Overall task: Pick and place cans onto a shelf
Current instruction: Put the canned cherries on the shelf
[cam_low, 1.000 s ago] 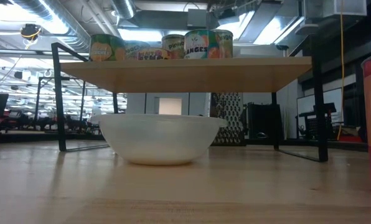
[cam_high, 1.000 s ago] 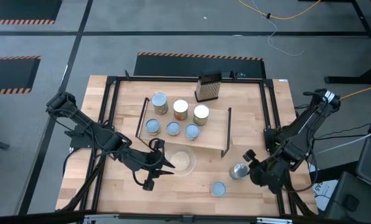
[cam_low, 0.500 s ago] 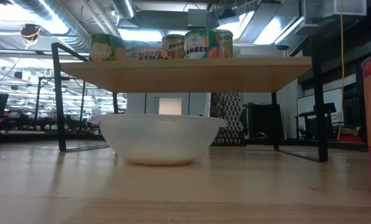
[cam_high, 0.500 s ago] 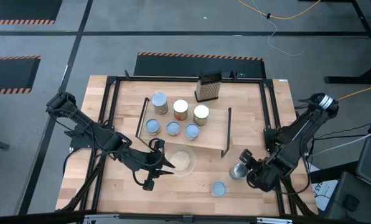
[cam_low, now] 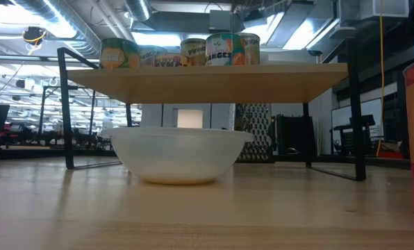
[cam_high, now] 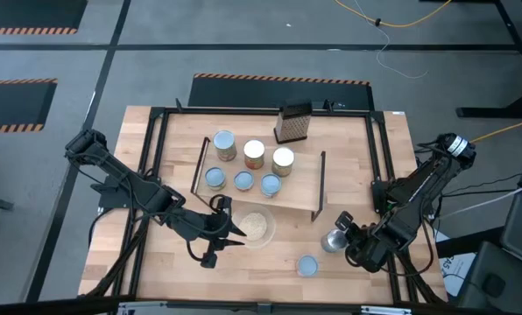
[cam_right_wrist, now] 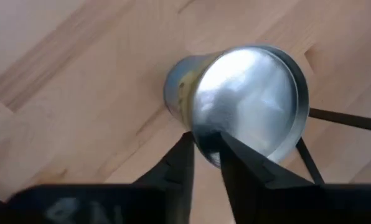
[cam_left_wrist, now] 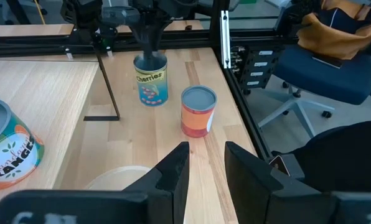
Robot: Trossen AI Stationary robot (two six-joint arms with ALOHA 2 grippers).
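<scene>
Counting six cans (cam_high: 254,154) on the shelf (cam_high: 300,185), we see two left on the tabletop (cam_high: 147,262). Our right gripper (cam_high: 347,233) seems pinched on the shiny can's (cam_high: 335,240) rim; the left gripper (cam_high: 242,234) waits, fingers apart.

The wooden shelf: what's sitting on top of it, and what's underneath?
Six cans stand on the shelf. Under its front edge sits a white bowl; anything else beneath the board is hidden from above.

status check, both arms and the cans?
Right gripper closing on the silver-topped can on the table. Left gripper waits beside the bowl. Six cans on the shelf; short can loose.
</scene>
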